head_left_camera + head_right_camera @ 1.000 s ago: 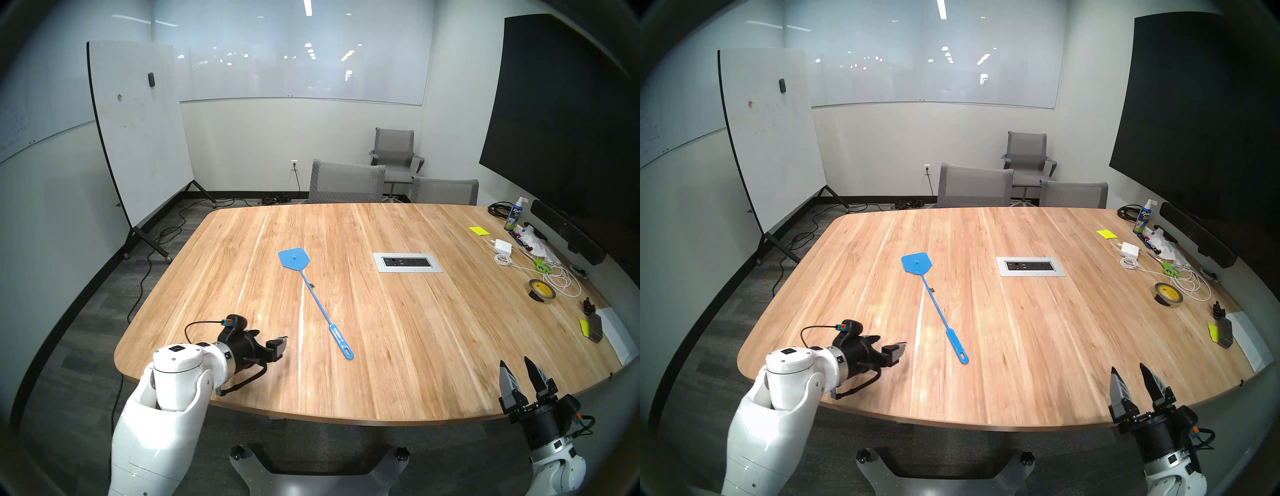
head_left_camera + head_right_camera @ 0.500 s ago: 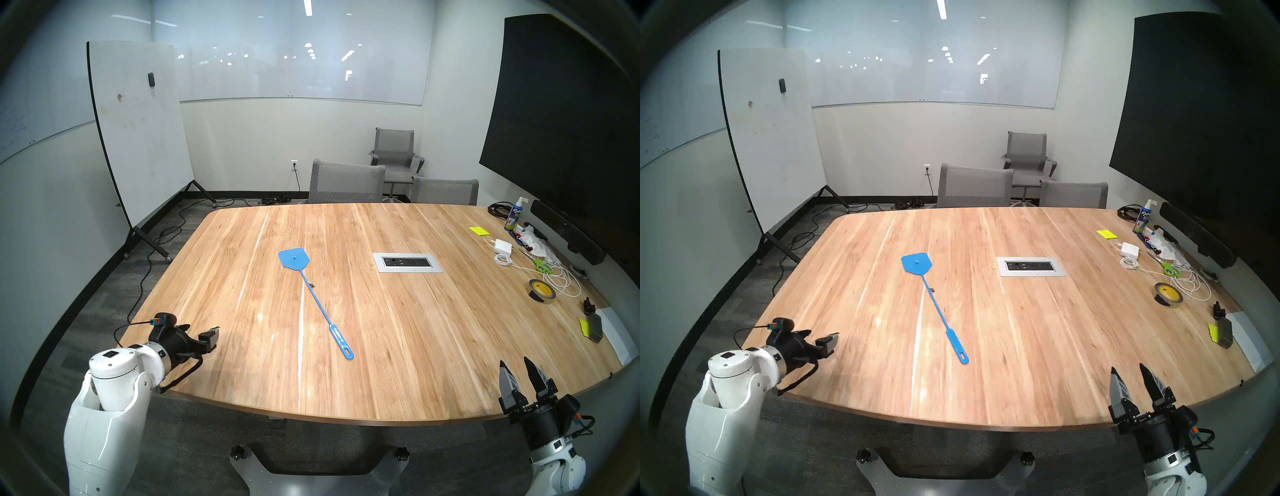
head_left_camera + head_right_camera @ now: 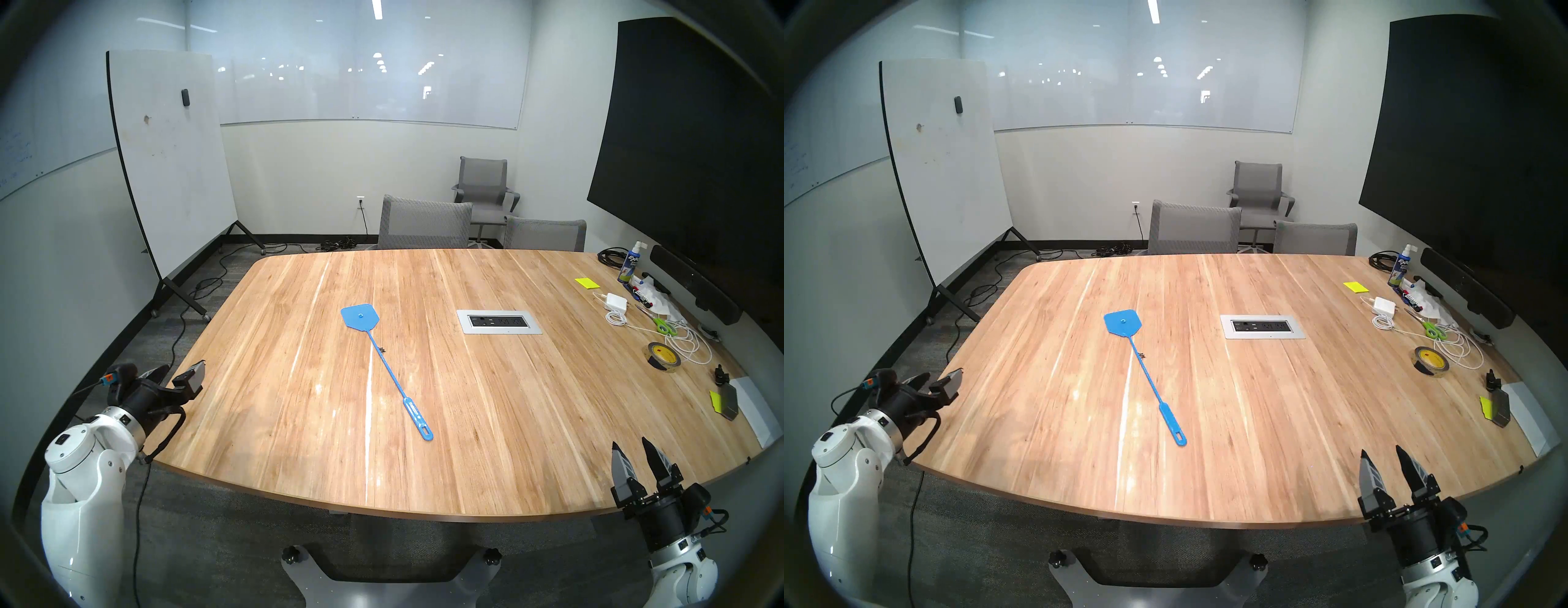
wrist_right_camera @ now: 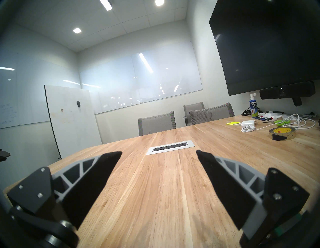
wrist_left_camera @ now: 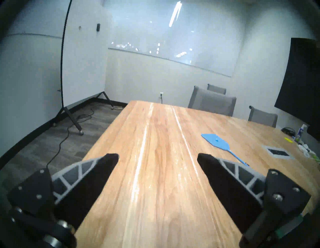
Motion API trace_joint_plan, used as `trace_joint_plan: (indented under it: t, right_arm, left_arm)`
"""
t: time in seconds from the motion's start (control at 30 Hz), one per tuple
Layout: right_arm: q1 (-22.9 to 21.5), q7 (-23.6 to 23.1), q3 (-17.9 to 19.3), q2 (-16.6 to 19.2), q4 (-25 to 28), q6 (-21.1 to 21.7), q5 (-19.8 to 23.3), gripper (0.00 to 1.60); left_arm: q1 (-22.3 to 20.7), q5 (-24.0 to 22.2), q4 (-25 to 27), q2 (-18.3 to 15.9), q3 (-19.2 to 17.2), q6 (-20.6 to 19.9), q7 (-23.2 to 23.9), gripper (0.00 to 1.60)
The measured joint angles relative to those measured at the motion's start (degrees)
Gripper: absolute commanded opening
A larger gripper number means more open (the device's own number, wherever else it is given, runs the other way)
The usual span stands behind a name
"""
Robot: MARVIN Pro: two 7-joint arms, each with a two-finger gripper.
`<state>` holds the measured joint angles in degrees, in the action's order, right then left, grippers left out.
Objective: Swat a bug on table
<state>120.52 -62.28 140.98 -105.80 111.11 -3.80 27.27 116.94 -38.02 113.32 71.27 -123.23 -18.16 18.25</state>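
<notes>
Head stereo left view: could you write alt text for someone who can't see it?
A blue fly swatter lies on a wooden table, a tiny black bug beside its shaft. The left gripper and right gripper, both open and empty, sit at the near corners.

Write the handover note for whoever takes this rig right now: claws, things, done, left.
Left claw: open, empty, at the table's near left corner.
Right claw: open, empty, at the near right edge.
Blue swatter: lying flat mid-table, head at the far end, handle toward the robot.
Bug: tiny dark speck right beside the swatter's shaft.
Done: cannot tell whether it was swatted.
Left: check the bug; if needed, take the handle and strike.
</notes>
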Motion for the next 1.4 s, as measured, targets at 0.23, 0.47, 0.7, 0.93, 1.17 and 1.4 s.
trace_joint_plan:
  t: [0.23, 0.47, 0.7, 0.93, 1.17, 1.4]
  right_arm:
    - [0.02, 0.01, 0.00, 0.00, 0.07, 0.00, 0.03, 1.60]
    - [0.03, 0.04, -0.02, -0.01, 0.13, 0.00, 0.04, 1.60]
    - [-0.13, 0.28, -0.72, 0.17, 0.69, 0.41, 0.15, 1.60]
    - [-0.82, 2.97, -4.16, 0.95, 1.93, -0.21, -1.10, 1.60]
    - [-1.52, 5.01, -9.18, 1.79, 1.99, -1.28, -6.50, 1.60]
    - [-2.66, 6.66, -11.10, 2.78, 1.89, -1.31, -9.40, 1.60]
  left_arm:
    - [2.39, -0.74, 0.38, 2.09, -3.38, 5.77, 4.71, 1.60]
    - [3.48, -1.06, 0.08, 3.51, -4.13, 8.79, 7.34, 1.60]
    - [3.74, -1.07, -0.12, 4.11, -4.33, 9.52, 8.20, 1.60]
    - [3.74, -1.07, -0.25, 4.42, -4.43, 9.72, 8.64, 1.60]
    - [3.53, -1.04, -0.29, 4.47, -4.54, 9.78, 8.94, 1.60]
    - [3.28, -1.00, -0.32, 4.48, -4.60, 9.80, 9.14, 1.60]
